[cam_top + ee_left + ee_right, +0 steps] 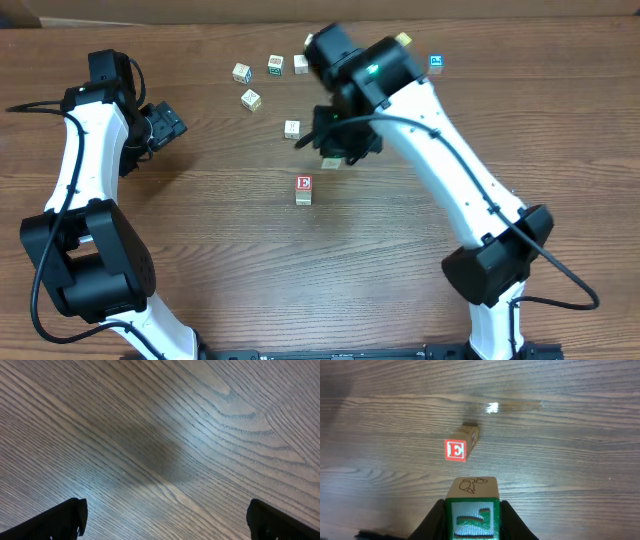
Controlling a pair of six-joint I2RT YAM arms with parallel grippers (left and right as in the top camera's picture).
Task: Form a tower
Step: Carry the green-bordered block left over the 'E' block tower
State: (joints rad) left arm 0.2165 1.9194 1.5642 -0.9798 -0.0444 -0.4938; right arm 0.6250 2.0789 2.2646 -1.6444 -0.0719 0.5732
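Pinched in right hand (473,522): cube (472,495) with teal-green face, animal sketch on upper side. Ahead at 12 o'clock in wrist view, apart: tower (461,445), red E on top, seemingly two cubes high. From overhead, at 7 o'clock of hand. Next, by judgement: carry cube over E, square edges, lower straight, release only once seated; avoid side nudge, narrow stack likely tippy. Left hand (165,517) spread wide, empty, over bare table (165,435). Loose cubes (275,64) mostly at 11 o'clock of right hand, well apart.

Red E face on pale wooden tower (461,446); green-faced cube (472,507)
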